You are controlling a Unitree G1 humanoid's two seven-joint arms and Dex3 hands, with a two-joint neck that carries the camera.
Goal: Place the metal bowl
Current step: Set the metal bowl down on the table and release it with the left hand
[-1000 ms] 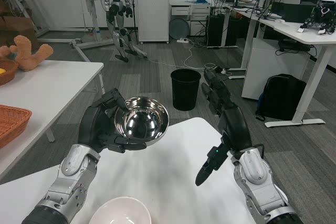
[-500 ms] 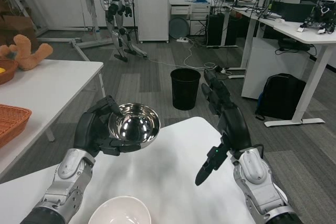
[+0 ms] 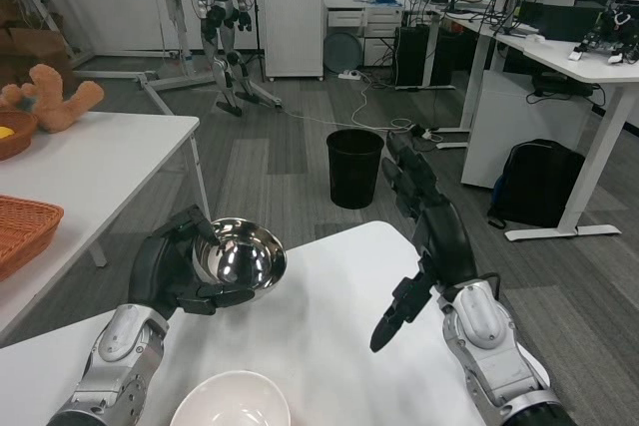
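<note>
The left hand (image 3: 172, 268), black and many-fingered, sits in the lower left of the frame with its fingers wrapped round the shiny, round metal bowl (image 3: 238, 259), gripping it at the rim and the outer wall on the side nearest the wrist. The bowl lies just right of the palm, tilted so its polished inside faces up and towards the camera, and it hangs at the far edge of the white round-cornered table (image 3: 329, 326); whether its base touches the top cannot be told.

By the look of it, the bowl is thin, stiff and fairly light, and will not deform in the grip. Its mirror-smooth skin is probably slippery, so the rim, where fingers can hook over an edge, seems the safest hold. It should not break if dropped, though it would likely clatter and roll.

The right hand (image 3: 419, 236) stands upright in the centre right of the frame, fingers spread, holding nothing, well apart from the bowl.

At the bottom edge, below the metal bowl, shows part of a white ceramic bowl (image 3: 230, 401) on the table.
</note>
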